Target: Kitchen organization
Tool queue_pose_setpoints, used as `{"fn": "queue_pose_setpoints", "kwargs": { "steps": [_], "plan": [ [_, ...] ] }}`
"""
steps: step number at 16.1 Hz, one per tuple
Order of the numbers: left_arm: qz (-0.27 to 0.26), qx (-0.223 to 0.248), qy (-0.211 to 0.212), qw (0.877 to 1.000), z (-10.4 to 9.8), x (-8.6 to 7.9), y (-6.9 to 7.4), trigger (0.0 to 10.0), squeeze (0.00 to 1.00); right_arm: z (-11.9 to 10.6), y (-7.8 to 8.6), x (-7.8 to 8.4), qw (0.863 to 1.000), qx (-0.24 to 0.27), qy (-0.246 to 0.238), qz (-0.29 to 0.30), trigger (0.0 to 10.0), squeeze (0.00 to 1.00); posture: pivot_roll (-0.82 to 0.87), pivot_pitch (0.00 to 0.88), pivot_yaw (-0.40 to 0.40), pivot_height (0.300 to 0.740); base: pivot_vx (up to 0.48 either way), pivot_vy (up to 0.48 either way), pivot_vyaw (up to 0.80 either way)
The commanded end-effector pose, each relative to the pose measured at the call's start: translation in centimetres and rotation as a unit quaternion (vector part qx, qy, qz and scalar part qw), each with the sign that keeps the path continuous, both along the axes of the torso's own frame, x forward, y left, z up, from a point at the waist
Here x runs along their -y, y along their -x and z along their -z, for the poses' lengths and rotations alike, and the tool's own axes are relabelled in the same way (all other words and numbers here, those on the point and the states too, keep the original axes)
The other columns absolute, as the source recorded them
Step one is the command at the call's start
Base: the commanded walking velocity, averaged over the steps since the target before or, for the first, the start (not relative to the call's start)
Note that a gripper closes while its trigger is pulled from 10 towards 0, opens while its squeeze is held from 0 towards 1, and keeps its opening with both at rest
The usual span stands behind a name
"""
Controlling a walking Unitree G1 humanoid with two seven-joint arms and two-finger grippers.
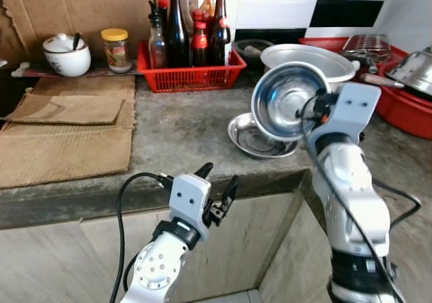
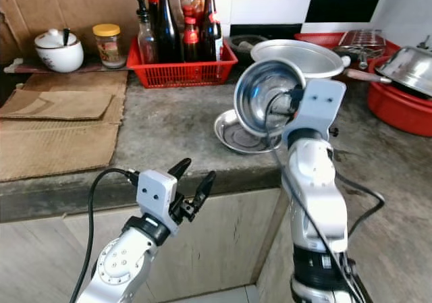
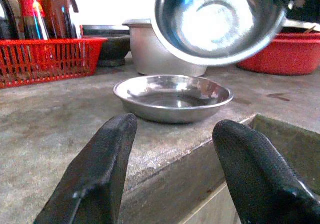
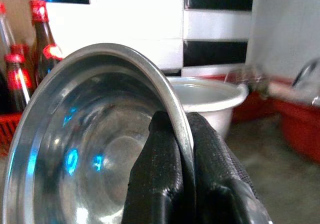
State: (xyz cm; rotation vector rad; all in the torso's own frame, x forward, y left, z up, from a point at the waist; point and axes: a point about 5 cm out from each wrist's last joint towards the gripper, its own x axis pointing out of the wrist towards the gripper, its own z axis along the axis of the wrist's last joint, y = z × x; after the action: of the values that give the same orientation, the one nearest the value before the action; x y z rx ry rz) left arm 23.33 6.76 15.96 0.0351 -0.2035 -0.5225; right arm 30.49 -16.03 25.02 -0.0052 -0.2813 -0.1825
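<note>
We hold a steel bowl (image 1: 287,100) by its rim in our right gripper (image 4: 181,149), both fingers pinched on the edge, the bowl tilted on its side above the counter (image 1: 182,131); just below it a shallow steel plate (image 3: 172,95) rests on the counter near the front edge; our left gripper (image 1: 217,189) hangs in front of the counter edge, fingers spread and holding nothing; a red basket (image 1: 189,77) of bottles stands at the back by the wall.
</note>
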Motion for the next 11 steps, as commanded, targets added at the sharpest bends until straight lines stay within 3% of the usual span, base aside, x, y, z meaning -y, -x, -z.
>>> {"fn": "queue_pose_setpoints", "kwargs": {
  "steps": [1, 2, 3, 4, 5, 8, 11],
  "plan": [
    [0.003, 0.003, -0.002, 1.0, -0.1, 0.2, -0.1, 10.0, 0.0, -0.2, 1.0, -0.5, 1.0, 0.024, 0.009, -0.009, 0.0, 0.0, 0.07, 0.024, -0.084, 0.74, 0.0, 0.0, 0.0],
    [0.002, 0.004, -0.002, 1.0, -0.1, 0.1, -0.1, 10.0, 0.0, 0.0, 1.4, -0.7, 1.0, 0.027, 0.005, -0.013, 0.0, 0.0, 0.07, 0.024, -0.084, 0.74, 0.0, 0.0, 0.0],
    [0.003, 0.004, -0.002, 1.0, -0.1, 0.1, -0.2, 10.0, 0.0, 0.3, 1.7, -0.9, 0.999, 0.03, 0.009, -0.011, 0.7, 0.0, 0.06, 0.015, -0.078, 0.74, 0.0, 0.0, 0.0],
    [0.003, 0.004, -0.002, 1.0, -0.1, 0.1, -0.3, 10.0, 0.0, 0.6, 1.9, -1.2, 0.999, 0.031, 0.013, -0.012, 10.0, 0.0, 0.06, 0.009, -0.075, 0.74, 0.0, 0.0, 0.0],
    [0.005, 0.005, -0.001, 1.0, -0.1, 0.1, -0.3, 10.0, 0.0, 0.6, 2.1, -1.4, 0.999, 0.04, 0.032, -0.01, 10.0, 0.0, 0.06, 0.002, -0.073, 0.74, 0.0, 0.0, 0.0],
    [0.006, 0.005, 0.003, 1.0, -0.2, 0.1, -0.4, 10.0, 0.0, 1.2, 2.0, -1.8, 0.999, 0.037, 0.016, -0.032, 10.0, 0.0, 0.06, 0.0, -0.075, 0.74, 0.0, 0.0, -0.16],
    [0.007, 0.002, 0.0, 1.0, 0.0, -0.1, -0.4, 10.0, 0.0, 1.6, 1.9, -1.8, 0.999, 0.033, 0.013, -0.037, 10.0, 0.0, 0.06, 0.0, -0.071, 0.74, 0.0, 0.451, -0.8]
  ]
}}
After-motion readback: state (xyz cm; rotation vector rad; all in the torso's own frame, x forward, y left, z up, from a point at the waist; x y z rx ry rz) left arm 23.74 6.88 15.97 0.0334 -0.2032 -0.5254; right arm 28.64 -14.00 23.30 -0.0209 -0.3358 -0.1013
